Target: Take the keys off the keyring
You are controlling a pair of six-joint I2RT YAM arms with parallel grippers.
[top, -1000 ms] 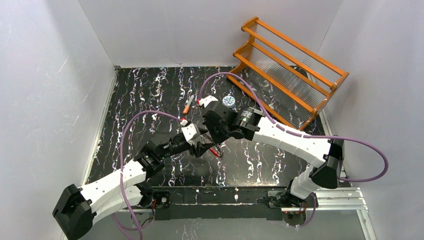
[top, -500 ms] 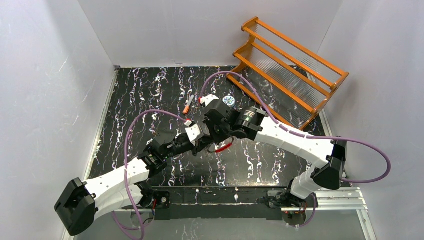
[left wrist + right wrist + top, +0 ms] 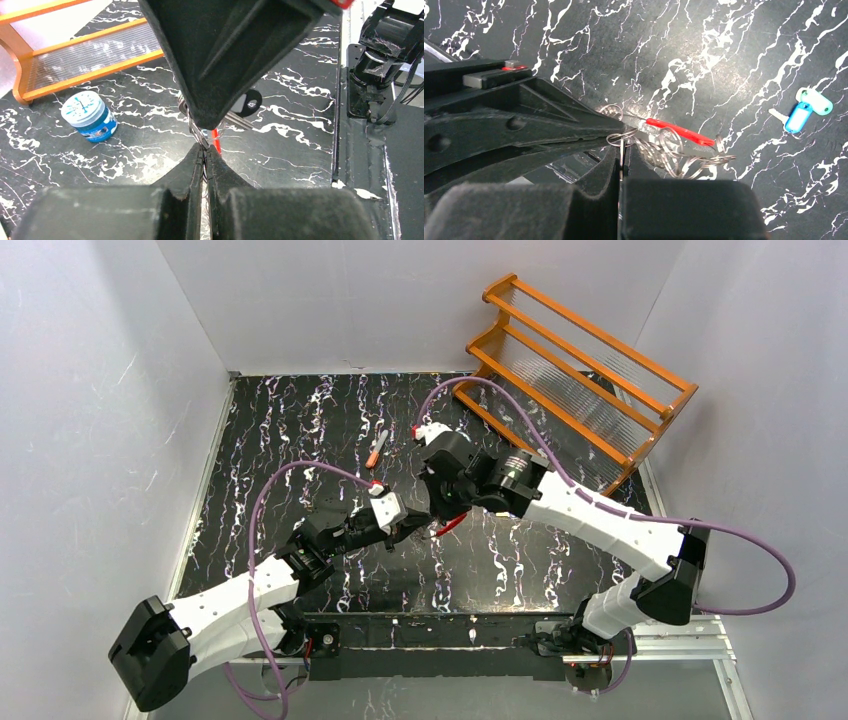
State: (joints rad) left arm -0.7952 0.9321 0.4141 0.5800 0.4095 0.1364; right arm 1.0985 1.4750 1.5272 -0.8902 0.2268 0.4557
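Observation:
Both grippers meet over the middle of the black marbled table. The keyring is a tangle of silvery wire coils with a short red section, hanging well above the table. My left gripper is shut on a strand of that wire. My right gripper is shut on a small loop of it, tip to tip with the left gripper. In the left wrist view a dark-headed key with a silvery blade hangs behind the right gripper. From above only the red section shows.
An orange wooden rack stands at the back right. A small round blue tin sits in front of it. A small orange-handled item lies mid-table. Blue and green tags with a key lie on the table.
My left gripper has closed on the keyring wire. The right arm has shifted a little to the right, and the red section now hangs between the two grippers.

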